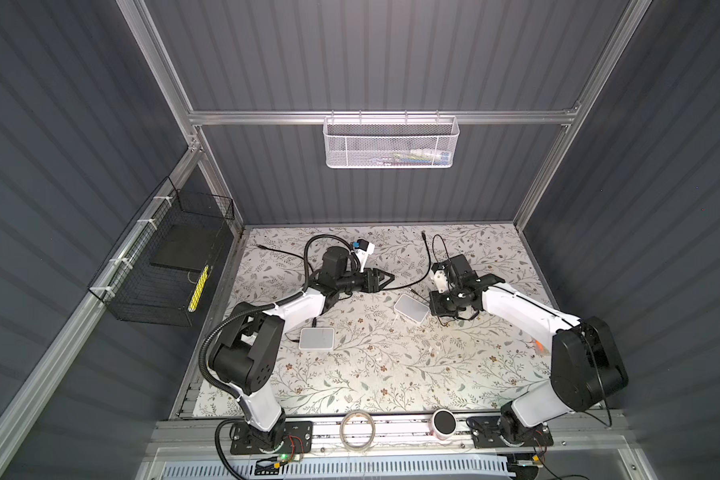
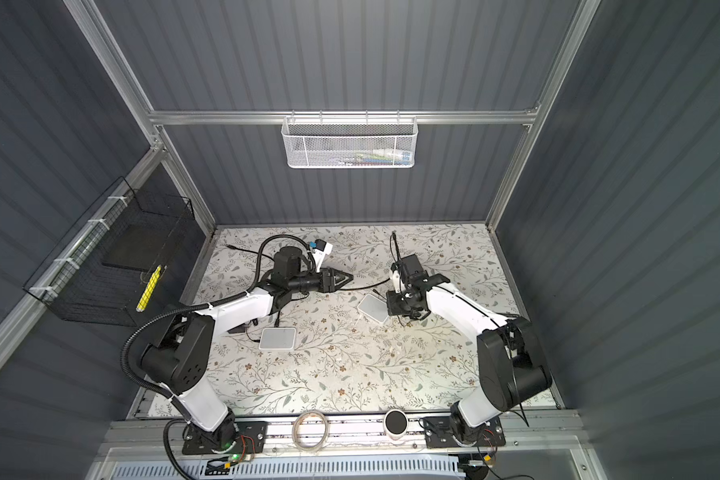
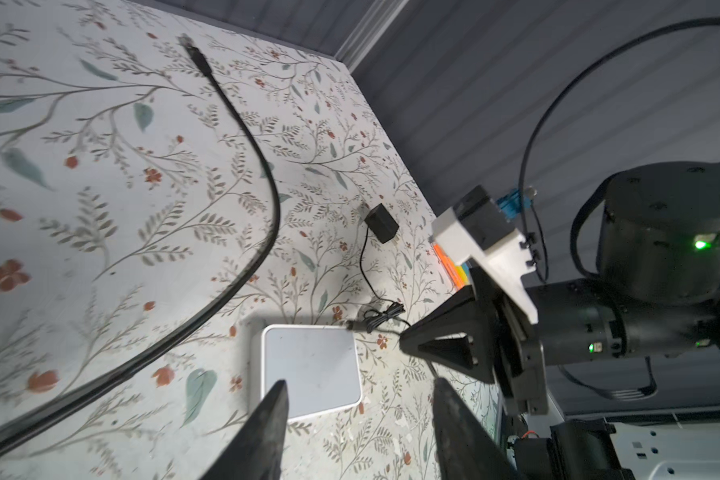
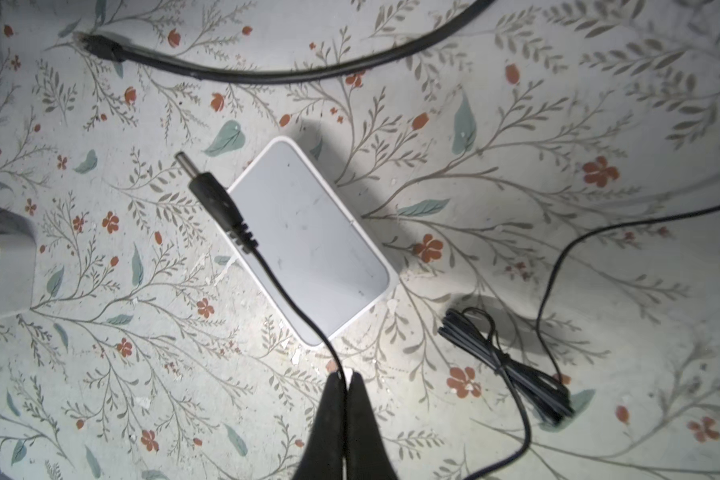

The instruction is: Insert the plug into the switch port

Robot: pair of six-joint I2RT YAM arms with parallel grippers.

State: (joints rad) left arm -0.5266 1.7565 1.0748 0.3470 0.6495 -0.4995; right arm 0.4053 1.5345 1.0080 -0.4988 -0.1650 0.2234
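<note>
right gripper [image 4: 346, 380] was pinched shut on the thin cord [image 4: 296, 307], back from the plug [image 4: 211, 193], which sat over one edge of the switch [image 4: 308, 241], long axis pointing away from the jaws. left gripper [image 3: 360, 386] stood apart, empty, farther off; the port wasn't visible.

1. Both top views: light falls from overhead. The floral surface [image 1: 391, 374] is bright and washed pale at front centre. The ribbed walls [image 1: 371, 54] are dim.
2. Frame posts [image 1: 150, 54] splay outward toward the top corners, a wide-angle look.
3. Arms [image 1: 296, 307] throw soft shadows on the surface below them.
4. Left wrist view: soft overall. Thick cable [image 3: 242, 137] is smeared. Left end effector [image 3: 358, 390] sits close to the lens, out of focus. Green lamp [image 3: 701, 244] flares.
5. Right wrist view: sharper. Plug cord [image 4: 292, 303] and switch [image 4: 308, 241] are crisp. There is a hot patch by the right end effector [image 4: 346, 376]. Corners are dimmer and blurred.
</note>
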